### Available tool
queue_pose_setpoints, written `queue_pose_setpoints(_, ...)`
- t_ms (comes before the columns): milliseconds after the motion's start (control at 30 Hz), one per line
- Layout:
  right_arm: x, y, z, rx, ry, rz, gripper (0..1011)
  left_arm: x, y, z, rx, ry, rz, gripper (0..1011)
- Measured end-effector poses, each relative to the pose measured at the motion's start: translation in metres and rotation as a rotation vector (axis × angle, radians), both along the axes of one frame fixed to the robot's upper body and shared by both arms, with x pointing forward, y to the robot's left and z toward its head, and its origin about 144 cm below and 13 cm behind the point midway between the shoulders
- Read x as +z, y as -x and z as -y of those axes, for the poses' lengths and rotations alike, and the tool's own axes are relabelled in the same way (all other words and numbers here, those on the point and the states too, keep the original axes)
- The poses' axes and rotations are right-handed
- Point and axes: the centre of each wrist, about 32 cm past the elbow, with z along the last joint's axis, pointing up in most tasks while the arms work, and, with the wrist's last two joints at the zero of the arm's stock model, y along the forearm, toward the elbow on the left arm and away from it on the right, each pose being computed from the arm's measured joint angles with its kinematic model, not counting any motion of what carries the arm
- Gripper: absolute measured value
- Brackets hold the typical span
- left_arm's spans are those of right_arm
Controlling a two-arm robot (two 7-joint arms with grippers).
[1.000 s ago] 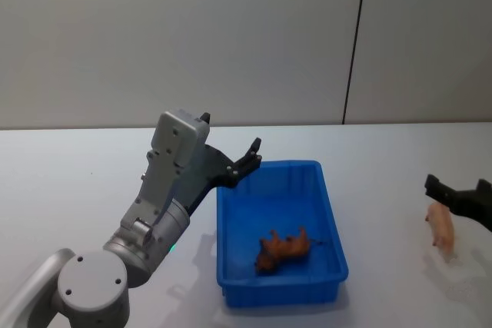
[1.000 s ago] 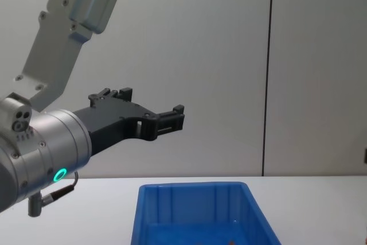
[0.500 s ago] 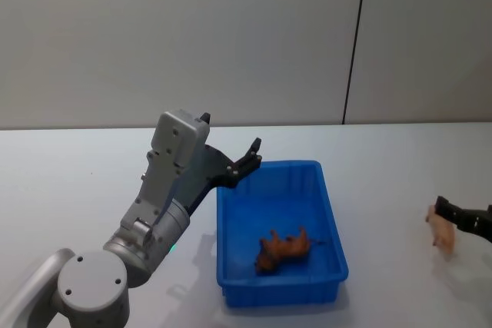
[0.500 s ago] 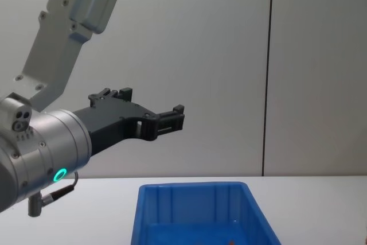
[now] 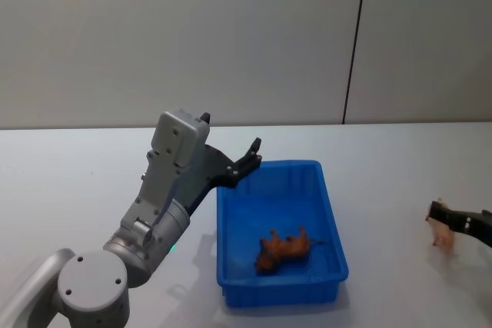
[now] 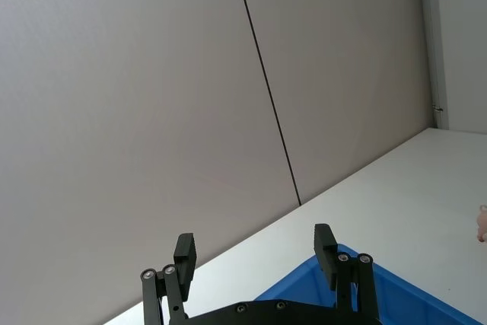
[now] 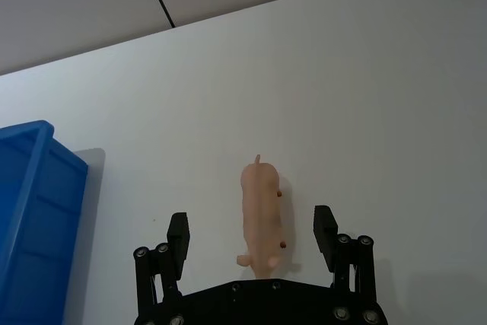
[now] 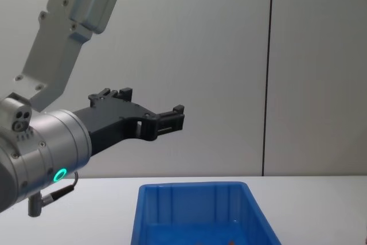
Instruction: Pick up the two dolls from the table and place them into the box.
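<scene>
The reddish-brown doll lies inside the blue box in the middle of the table. The paler pink doll lies on the table right of the box. My right gripper is low over it. In the right wrist view the right gripper is open, with one finger on each side of the pink doll and not touching it. My left gripper hangs open and empty above the box's back left corner, also seen in the chest view.
The box stands a short way from the pink doll in the right wrist view. Bare white tabletop surrounds both. A grey wall with a dark vertical seam stands behind the table.
My right gripper has come down and now straddles the pink doll. The left arm, the box and the reddish-brown doll have not moved.
</scene>
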Motion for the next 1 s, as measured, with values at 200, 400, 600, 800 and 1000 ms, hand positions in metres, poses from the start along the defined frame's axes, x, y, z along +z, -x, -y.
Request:
queue_pose_setpoints(200, -0.004, -0.011, -0.004, 0.005, 0.014, -0.019, 1001, 0.0, 0.0, 0.0, 0.0, 0.0, 0.0, 999)
queue_pose_setpoints(400, -0.009, -0.02, -0.006, 0.009, 0.032, -0.045, 1001, 0.0, 0.0, 0.0, 0.0, 0.0, 0.0, 999)
queue_pose_setpoints(600, -0.015, -0.03, -0.007, 0.011, 0.046, -0.074, 1001, 0.0, 0.0, 0.0, 0.0, 0.0, 0.0, 999)
queue_pose_setpoints(800, -0.022, -0.04, -0.008, 0.017, 0.057, -0.095, 1001, 0.0, 0.0, 0.0, 0.0, 0.0, 0.0, 999)
queue_pose_setpoints(1000, -0.027, -0.05, -0.011, 0.027, 0.064, -0.108, 1001, 0.0, 0.0, 0.0, 0.0, 0.0, 0.0, 999)
